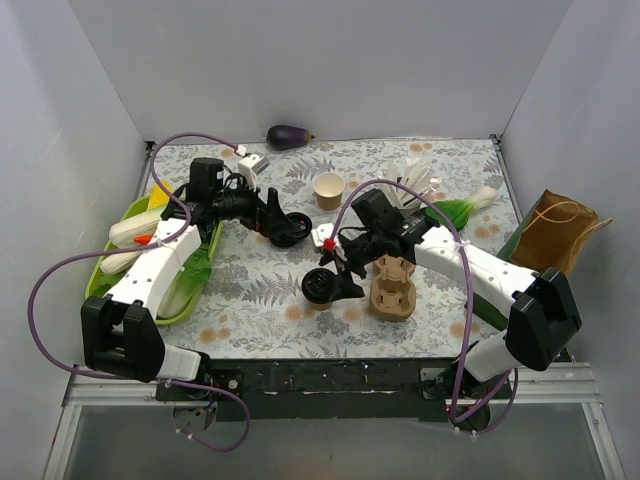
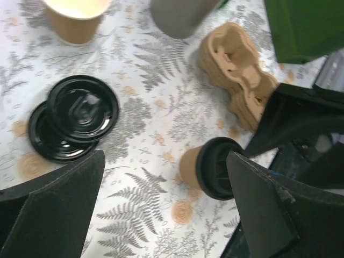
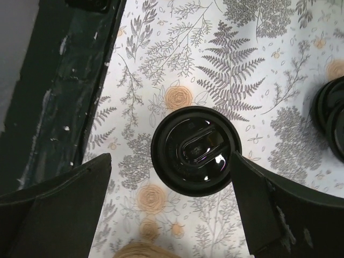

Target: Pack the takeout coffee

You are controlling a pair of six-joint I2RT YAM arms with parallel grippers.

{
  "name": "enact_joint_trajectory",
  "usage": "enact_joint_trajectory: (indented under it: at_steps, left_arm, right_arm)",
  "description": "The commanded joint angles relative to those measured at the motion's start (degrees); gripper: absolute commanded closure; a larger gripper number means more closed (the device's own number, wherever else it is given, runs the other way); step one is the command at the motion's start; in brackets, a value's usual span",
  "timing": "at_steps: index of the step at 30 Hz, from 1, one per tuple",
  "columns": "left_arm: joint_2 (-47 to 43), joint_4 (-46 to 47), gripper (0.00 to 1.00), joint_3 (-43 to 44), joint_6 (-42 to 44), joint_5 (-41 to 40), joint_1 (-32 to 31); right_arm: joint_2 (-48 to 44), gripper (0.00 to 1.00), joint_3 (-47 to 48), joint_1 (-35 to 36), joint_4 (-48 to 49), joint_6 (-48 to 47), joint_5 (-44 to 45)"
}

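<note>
The takeout coffee (image 1: 319, 288) stands upright on the fern-print table (image 1: 250, 300), a little toward 6 o'clock from the middle, its black lid on and facing up. The right gripper (image 1: 334, 279) hangs directly over it. From the right wrist camera, the lid (image 3: 193, 149) sits between the two fingers, which are spread wide. The finger at 3 o'clock is right at the rim, and the one at 9 o'clock stands clear of it, so the jaws are apart and not clamped on the cup (whether that one finger actually touches the rim, I cannot tell).

Just beside the cup at 3 o'clock lies the brown cardboard cup carrier (image 1: 393, 288), flat on the table. At about 11 o'clock from the cup is the stack of loose black lids (image 1: 290, 231), and the left gripper (image 1: 283, 226) hovers above them. The left wrist camera shows two lids (image 2: 80, 107) overlapping on the cloth, with the left fingers (image 2: 59, 204) wide apart and nothing between them.

At 12 o'clock from the coffee stands a tan cup with no lid (image 1: 329, 190), and beyond it, against the back wall, lies a purple eggplant (image 1: 288, 137). Off at 9 o'clock a green tray (image 1: 190, 295) holds vegetables. Out at 3 o'clock, past the carrier, the green bag (image 2: 306, 27) sits at the table's right edge.
</note>
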Motion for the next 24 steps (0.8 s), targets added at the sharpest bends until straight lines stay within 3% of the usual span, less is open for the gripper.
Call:
enact_joint_trajectory:
  at_steps: [1,17,24]
  left_arm:
    - [-3.41,-1.27,0.02,1.2,2.19,-6.17,1.39]
    - [-13.52,0.75,0.02,-9.88,-2.2,-4.77,6.57]
    - [-14.23,1.63,0.02,-11.29,-3.43,-4.15,7.72]
  right_arm:
    - [0.01,0.02,0.03,1.36,-0.97,-10.01,5.31]
    - [8.46,0.03,4.34,4.17,-1.23,-10.89,8.47]
    - [10.12,0.13,5.57,4.61,-0.79,-10.62,9.09]
